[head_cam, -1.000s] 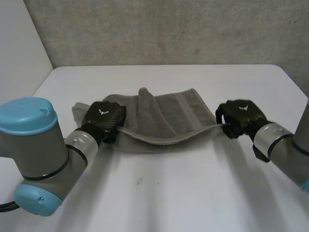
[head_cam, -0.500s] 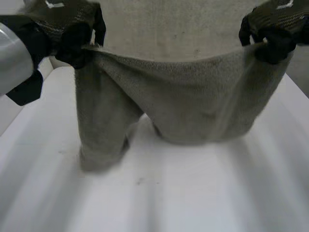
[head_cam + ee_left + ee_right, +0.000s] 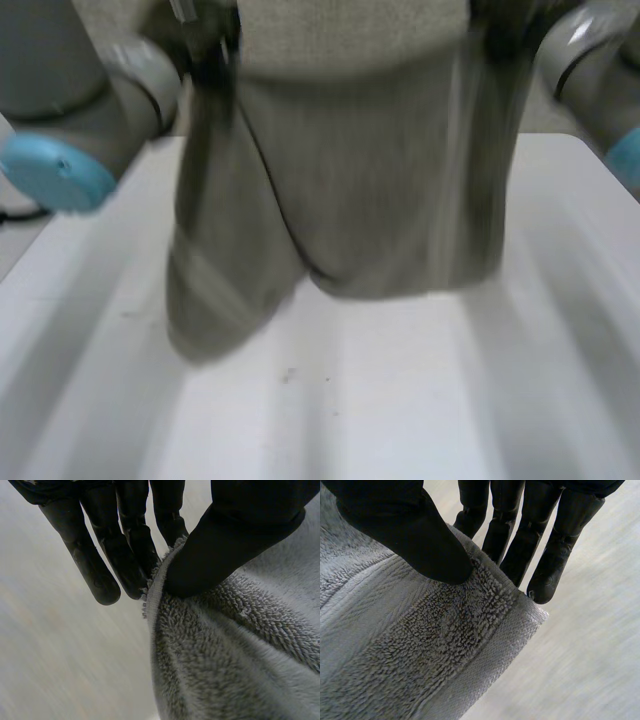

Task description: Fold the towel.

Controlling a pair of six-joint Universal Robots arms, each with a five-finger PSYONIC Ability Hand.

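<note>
Grey terry towel (image 3: 350,190) hangs by top edge, pinched thumb-to-fingers in left hand (image 3: 235,535) and right hand (image 3: 405,530). Best: hands level, lower evenly.

From my console this looks like a robotics lab: a plain white bench (image 3: 560,330), a rough, undecorated wall (image 3: 350,30) behind it, and the left arm (image 3: 90,110) and right arm (image 3: 590,50), grey with light-blue caps, reaching over it.
</note>
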